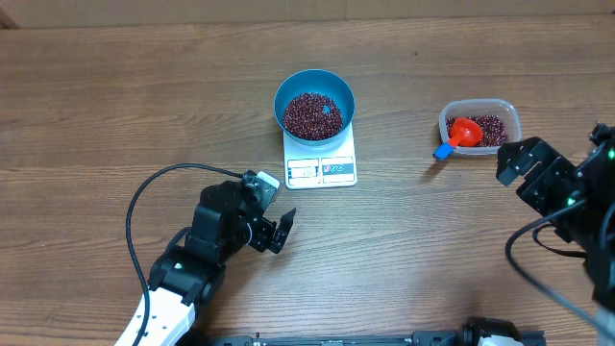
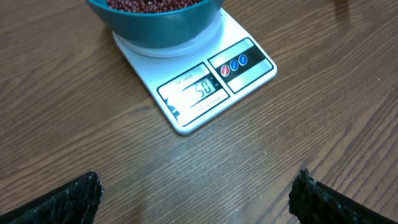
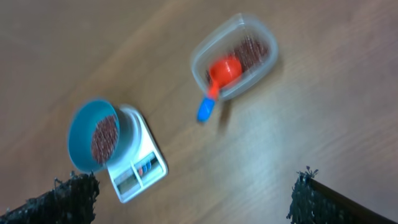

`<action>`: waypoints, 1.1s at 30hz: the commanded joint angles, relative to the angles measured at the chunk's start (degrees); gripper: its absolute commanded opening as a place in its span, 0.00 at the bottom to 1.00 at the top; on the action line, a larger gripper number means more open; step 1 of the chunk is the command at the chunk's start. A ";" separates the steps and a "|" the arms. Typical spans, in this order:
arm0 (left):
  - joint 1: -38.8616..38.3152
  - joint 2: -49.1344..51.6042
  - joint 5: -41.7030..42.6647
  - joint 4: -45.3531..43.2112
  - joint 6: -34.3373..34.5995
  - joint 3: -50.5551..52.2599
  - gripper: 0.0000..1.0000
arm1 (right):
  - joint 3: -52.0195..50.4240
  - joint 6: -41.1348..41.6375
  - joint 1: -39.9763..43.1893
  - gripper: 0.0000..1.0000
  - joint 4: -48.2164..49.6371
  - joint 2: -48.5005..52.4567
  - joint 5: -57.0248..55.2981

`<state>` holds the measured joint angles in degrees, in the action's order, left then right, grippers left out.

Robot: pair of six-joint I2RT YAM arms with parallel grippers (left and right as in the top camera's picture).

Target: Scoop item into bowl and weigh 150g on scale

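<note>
Beans (image 1: 313,115), small and dark red-brown, are seen piled inside the blue bowl (image 1: 316,74), which is seated on the far half of the white scale (image 1: 321,171) near the middle of the wooden table (image 1: 144,96). The scale's display and button panel are left uncovered along its near edge. In the left wrist view digits ending in "50" can be read (a leading digit cannot be made out with certainty). Well to the right, a clear plastic tub (image 1: 480,103) is placed, with more of the same beans in it. A red scoop (image 1: 465,132) is laid across them, its blue handle projecting over the tub's near-left rim.

The left gripper (image 1: 284,231) is held over bare wood, near the scale's front-left corner but apart from it, its jaws spread wide and nothing gripped. In its own camera the two dark fingers (image 2: 68,200) are seen only at the bottom corners, with the scale framed between them. The right gripper (image 1: 519,159) is positioned just right of the tub, not touching it, likewise released and empty. Its wrist view is blurred, yet bowl, scale, tub and scoop can all be distinguished.
</note>
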<state>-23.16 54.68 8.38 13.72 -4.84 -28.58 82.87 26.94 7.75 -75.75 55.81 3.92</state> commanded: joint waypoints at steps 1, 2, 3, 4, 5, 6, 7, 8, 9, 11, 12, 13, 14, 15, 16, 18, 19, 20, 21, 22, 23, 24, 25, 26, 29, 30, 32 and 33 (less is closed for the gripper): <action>-0.11 0.09 0.44 -0.02 0.13 0.42 0.99 | -5.22 -0.46 -2.10 1.00 4.90 -5.07 -4.83; -0.11 0.09 0.44 -0.04 0.13 0.42 1.00 | -7.30 -0.46 -2.45 1.00 7.17 -6.58 -5.68; -0.11 0.09 0.44 -0.02 0.13 0.42 0.99 | -9.53 -0.44 -2.67 1.00 9.55 -8.13 -6.40; -0.11 0.09 0.44 -0.02 0.13 0.42 0.99 | -12.31 -0.46 -2.93 1.00 12.28 -10.01 -6.99; -0.11 0.09 0.44 -0.04 0.13 0.42 1.00 | -14.78 -0.44 -3.10 1.00 14.56 -11.69 -7.34; -0.11 0.09 0.44 -0.02 0.13 0.42 1.00 | -17.77 -0.44 -3.28 1.00 17.16 -13.73 -7.74; -0.11 0.09 0.44 -0.02 0.13 0.42 1.00 | -21.27 -0.46 -3.30 1.00 20.06 -16.04 -7.76; -0.11 0.09 0.44 -0.04 0.13 0.42 1.00 | -23.47 -0.46 -3.30 1.00 21.97 -17.46 -7.74; -0.11 0.09 0.44 -0.04 0.13 0.42 1.00 | -26.62 -0.44 -3.30 1.00 24.65 -19.45 -7.74; -0.11 0.09 0.44 -0.04 0.13 0.42 0.99 | -31.87 -0.44 -3.30 1.00 29.29 -22.75 -7.72; -0.11 0.09 0.44 -0.02 0.13 0.42 0.99 | -34.38 -0.44 -3.30 1.00 31.63 -24.28 -7.72; -0.11 0.09 0.44 -0.04 0.13 0.42 1.00 | -36.81 -0.44 -3.30 1.00 33.88 -25.79 -7.72; -0.11 0.09 0.44 -0.02 0.13 0.42 1.00 | -39.21 -0.44 -3.30 1.00 36.13 -27.26 -7.72; -0.11 0.09 0.44 -0.02 0.13 0.42 0.99 | -41.94 -0.44 -3.30 1.00 38.66 -28.92 -7.72; -0.11 0.09 0.42 -0.04 0.13 0.42 0.99 | -44.61 -0.44 -3.30 1.00 41.20 -30.56 -7.69; -0.11 0.09 0.44 -0.02 0.13 0.42 0.99 | -49.29 -0.44 -3.30 1.00 45.99 -33.42 -7.37; -0.11 0.09 0.44 -0.02 0.13 0.42 0.99 | -51.58 -0.44 -3.30 1.00 48.54 -34.84 -7.28; -0.11 0.09 0.44 -0.04 0.13 0.42 1.00 | -53.81 -0.44 -3.32 1.00 51.01 -36.24 -7.17; -0.11 0.09 0.44 -0.02 0.13 0.42 0.99 | -55.93 -0.46 -3.43 1.00 53.40 -37.55 -7.06; -0.11 0.09 0.44 -0.04 0.13 0.42 1.00 | -58.58 -0.52 -3.74 1.00 56.50 -39.17 -7.10; -0.11 0.09 0.42 -0.02 0.13 0.42 0.99 | -60.52 -1.14 -4.11 1.00 58.75 -40.26 -7.06; -0.11 0.09 0.44 -0.02 0.13 0.42 0.99 | -62.34 -1.90 -4.61 1.00 61.00 -41.29 -7.06; -0.11 0.09 0.44 -0.02 0.13 0.42 1.00 | -64.30 -2.71 -5.25 1.00 63.43 -42.34 -7.10; -0.11 0.09 0.44 -0.04 0.13 0.42 1.00 | -65.90 -3.63 -5.79 1.00 65.46 -43.23 -7.10; -0.11 0.09 0.44 -0.04 0.13 0.42 0.99 | -70.60 -5.92 -7.41 1.00 71.04 -45.81 -7.30; -0.11 0.09 0.44 -0.04 0.13 0.42 0.99 | -71.84 -6.23 -7.63 1.00 72.17 -46.49 -7.30; -0.11 0.09 0.44 -0.04 0.13 0.42 1.00 | -74.23 -6.23 -7.76 1.00 74.03 -48.00 -7.30; -0.11 0.09 0.44 -0.02 0.13 0.42 1.00 | -75.36 -6.23 -7.76 1.00 74.66 -48.81 -7.30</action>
<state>-23.16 54.68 8.38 13.76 -4.84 -28.53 9.72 22.39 0.38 -2.48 8.97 -3.01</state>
